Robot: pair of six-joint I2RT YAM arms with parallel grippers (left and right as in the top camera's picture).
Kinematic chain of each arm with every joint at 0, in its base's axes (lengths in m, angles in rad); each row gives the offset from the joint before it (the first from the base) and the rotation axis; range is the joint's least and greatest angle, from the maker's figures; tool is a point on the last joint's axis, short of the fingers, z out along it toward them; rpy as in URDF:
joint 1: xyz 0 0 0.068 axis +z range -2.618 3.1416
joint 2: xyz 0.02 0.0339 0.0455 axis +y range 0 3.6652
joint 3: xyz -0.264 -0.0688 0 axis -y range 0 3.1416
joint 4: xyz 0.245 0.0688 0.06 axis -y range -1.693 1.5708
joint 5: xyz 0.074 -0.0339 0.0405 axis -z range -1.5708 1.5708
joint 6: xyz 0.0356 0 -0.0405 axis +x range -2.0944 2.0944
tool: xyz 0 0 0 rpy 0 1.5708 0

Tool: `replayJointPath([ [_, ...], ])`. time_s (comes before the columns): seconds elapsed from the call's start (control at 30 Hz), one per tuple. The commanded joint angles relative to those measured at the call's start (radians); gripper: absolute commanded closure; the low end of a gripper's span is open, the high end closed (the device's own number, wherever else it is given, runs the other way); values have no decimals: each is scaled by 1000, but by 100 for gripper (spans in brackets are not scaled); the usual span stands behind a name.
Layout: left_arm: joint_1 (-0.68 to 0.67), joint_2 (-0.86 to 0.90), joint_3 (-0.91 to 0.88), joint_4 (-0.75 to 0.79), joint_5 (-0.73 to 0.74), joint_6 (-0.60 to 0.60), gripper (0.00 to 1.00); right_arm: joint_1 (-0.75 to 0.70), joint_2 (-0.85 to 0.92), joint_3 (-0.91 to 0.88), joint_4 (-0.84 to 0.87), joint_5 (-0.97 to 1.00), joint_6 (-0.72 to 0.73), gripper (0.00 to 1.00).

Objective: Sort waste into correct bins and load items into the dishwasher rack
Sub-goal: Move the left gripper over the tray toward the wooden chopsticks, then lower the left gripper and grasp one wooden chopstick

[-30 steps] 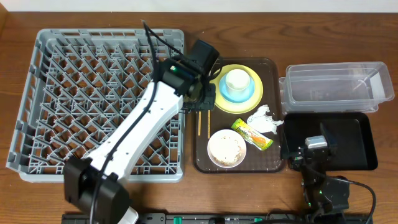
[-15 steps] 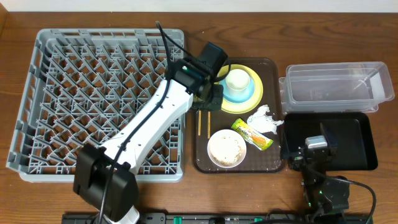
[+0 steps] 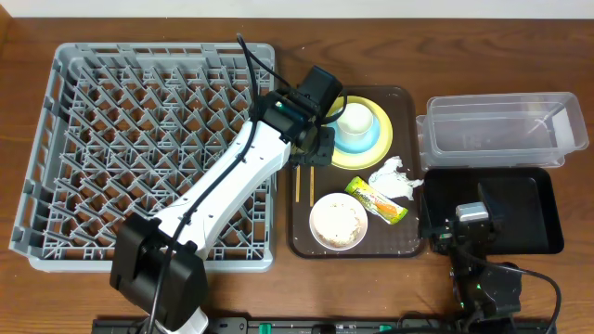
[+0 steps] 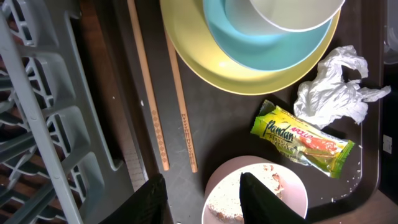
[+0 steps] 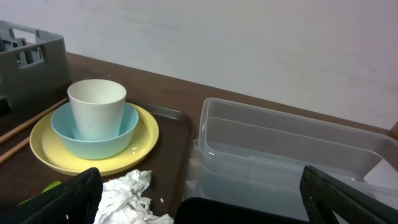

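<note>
My left gripper point(image 3: 311, 156) hovers over the left side of the brown serving tray point(image 3: 406, 243), above the two wooden chopsticks point(image 4: 180, 106). Its jaws stand apart with nothing between them point(image 4: 202, 202). A white cup point(image 3: 355, 119) sits in a light blue bowl point(image 4: 261, 43) on the yellow plate point(image 3: 371, 153). Beside them lie a crumpled napkin point(image 3: 394, 178) and a green-and-yellow wrapper point(image 3: 376, 199). The white bowl point(image 3: 338, 221) holds rice scraps. My right gripper point(image 3: 469, 223) rests wide open over the black tray's point(image 3: 524, 209) left end, holding nothing point(image 5: 205, 205).
The grey dishwasher rack point(image 3: 153, 153) fills the left of the table, its right wall close to my left gripper. A clear plastic tub point(image 3: 501, 130) stands behind the black tray at the right. The chopsticks point(image 3: 297, 186) lie along the serving tray's left rim.
My left gripper's jaws have opened from shut, and the arm has shifted slightly right over the tray. The right arm has stayed still.
</note>
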Motion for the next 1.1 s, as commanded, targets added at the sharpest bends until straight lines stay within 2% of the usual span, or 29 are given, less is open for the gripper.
replayJointPath([
  [0.0, -2, 13, -16, 1, -16, 6, 58, 0, -3, -1, -4, 0, -3, 1],
  [0.67, -1, 13, -6, 35, 14, 5, 55, 0, -3, -1, -4, 0, -3, 1],
  [0.83, 2, 13, 169, -43, 18, -20, 55, 0, -3, -1, -4, 0, -3, 1],
  [0.97, 2, 14, 338, -100, 14, -15, 63, 0, -3, -1, -4, 0, -3, 1],
  [1.07, 5, 16, 425, -109, 14, 4, 64, 0, -3, -1, -4, 0, -3, 1],
])
